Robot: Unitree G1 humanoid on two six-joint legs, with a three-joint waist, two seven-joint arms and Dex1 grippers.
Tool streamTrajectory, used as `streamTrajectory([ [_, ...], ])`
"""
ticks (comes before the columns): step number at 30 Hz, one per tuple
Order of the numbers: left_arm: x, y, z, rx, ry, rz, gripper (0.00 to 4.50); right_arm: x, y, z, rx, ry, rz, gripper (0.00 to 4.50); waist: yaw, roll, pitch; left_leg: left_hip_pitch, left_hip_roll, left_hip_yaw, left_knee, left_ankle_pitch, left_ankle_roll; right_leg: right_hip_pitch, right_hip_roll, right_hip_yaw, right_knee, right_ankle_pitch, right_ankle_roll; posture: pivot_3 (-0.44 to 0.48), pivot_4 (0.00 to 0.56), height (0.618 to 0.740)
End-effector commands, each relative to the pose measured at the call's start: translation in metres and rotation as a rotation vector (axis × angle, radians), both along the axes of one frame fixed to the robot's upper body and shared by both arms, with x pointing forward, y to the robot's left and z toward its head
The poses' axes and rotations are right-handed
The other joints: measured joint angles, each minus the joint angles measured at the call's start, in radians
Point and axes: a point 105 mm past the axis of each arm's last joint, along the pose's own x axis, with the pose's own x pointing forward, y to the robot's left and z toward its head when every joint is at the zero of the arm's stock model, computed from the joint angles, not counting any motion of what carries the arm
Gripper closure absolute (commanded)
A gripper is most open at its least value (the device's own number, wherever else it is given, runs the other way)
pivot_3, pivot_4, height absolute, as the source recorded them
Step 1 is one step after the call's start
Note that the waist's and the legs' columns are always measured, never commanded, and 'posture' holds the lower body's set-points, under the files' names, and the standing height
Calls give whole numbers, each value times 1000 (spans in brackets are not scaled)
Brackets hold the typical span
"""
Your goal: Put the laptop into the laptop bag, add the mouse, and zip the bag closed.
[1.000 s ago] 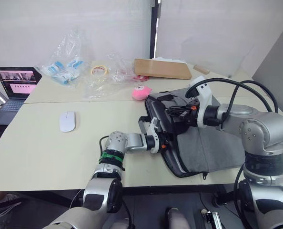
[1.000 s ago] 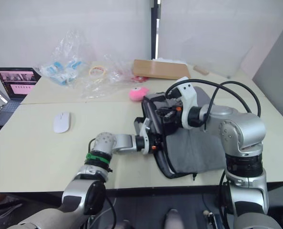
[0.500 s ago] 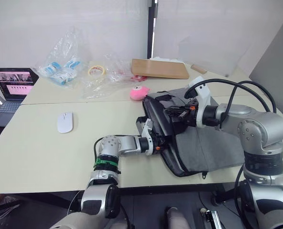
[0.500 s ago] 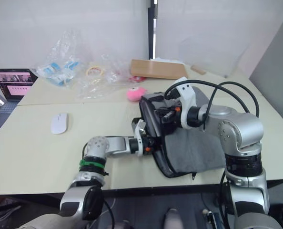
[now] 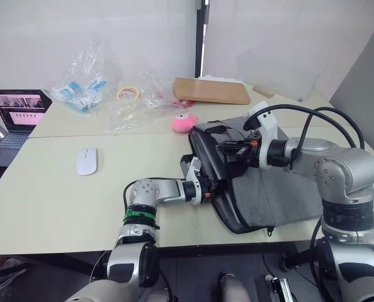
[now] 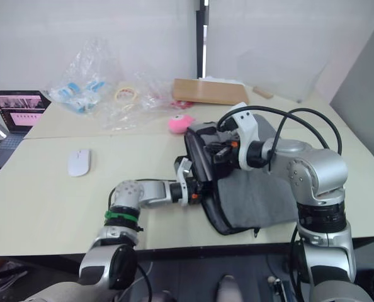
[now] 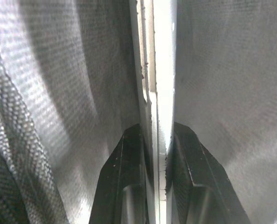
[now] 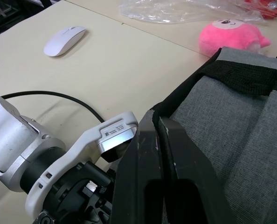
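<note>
Pinching the laptop edge inside the bag with left fingers, right fingers clamped on the bag's rim; slipping either stalls insertion.

- Our left arm reaches forward low over the table, forearm level and turned toward our right, wrist straight.
- Our left claw has its two black fingers nearly together, pinching a thin pale edge between them.
- Our right arm bends at the elbow and reaches across toward our left, a black cable looping over it.
- Our right claw has its fingers pressed together, clamped on the rim of the laptop bag.
</note>
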Motion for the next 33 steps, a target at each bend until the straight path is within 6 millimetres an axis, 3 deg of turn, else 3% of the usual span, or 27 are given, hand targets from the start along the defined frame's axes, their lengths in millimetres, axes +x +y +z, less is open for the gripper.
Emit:
streamTrajectory([
  [1, -3, -28, 13, -21, -45, -45, 4277, -3, 4, 13, 15, -56, 30, 4500, 3, 0, 0, 0, 0, 0, 0, 0, 0, 0, 0, 0, 0, 0, 0, 0, 150, 740],
  [9, -7, -28, 12, -28, -82, -65, 4277, -3, 4, 12, 18, -58, 28, 4500, 10, 0, 0, 0, 0, 0, 1, 0, 0, 1, -1, 0, 0, 0, 0, 0, 150, 740],
  [11, -8, -24, 14, -30, -104, -73, 3246, -3, 4, 11, 17, -58, 27, 4500, 11, 0, 0, 0, 0, 0, 1, 0, 0, 1, -1, 0, 0, 0, 0, 0, 150, 740],
  [21, 1, 19, 21, 36, -188, -23, 38, 2, 0, 8, 16, -62, 18, 4500, 0, 0, 0, 0, 0, 0, 0, 0, 0, 0, 0, 0, 0, 0, 0, 0, 150, 740],
  [27, 8, 53, 35, 71, -249, 28, 38, 5, 2, 7, 18, -65, 25, 4500, -7, 0, 0, 1, 1, -1, -1, 0, 0, 0, 1, 0, 0, 0, 0, 0, 150, 740],
  [33, 3, 87, 50, 100, -342, 56, 38, 7, 2, 5, 16, -61, 30, 4500, -5, 0, 0, 0, 0, -1, -1, 0, 0, 0, 0, -1, -1, 1, 0, 0, 150, 740],
])
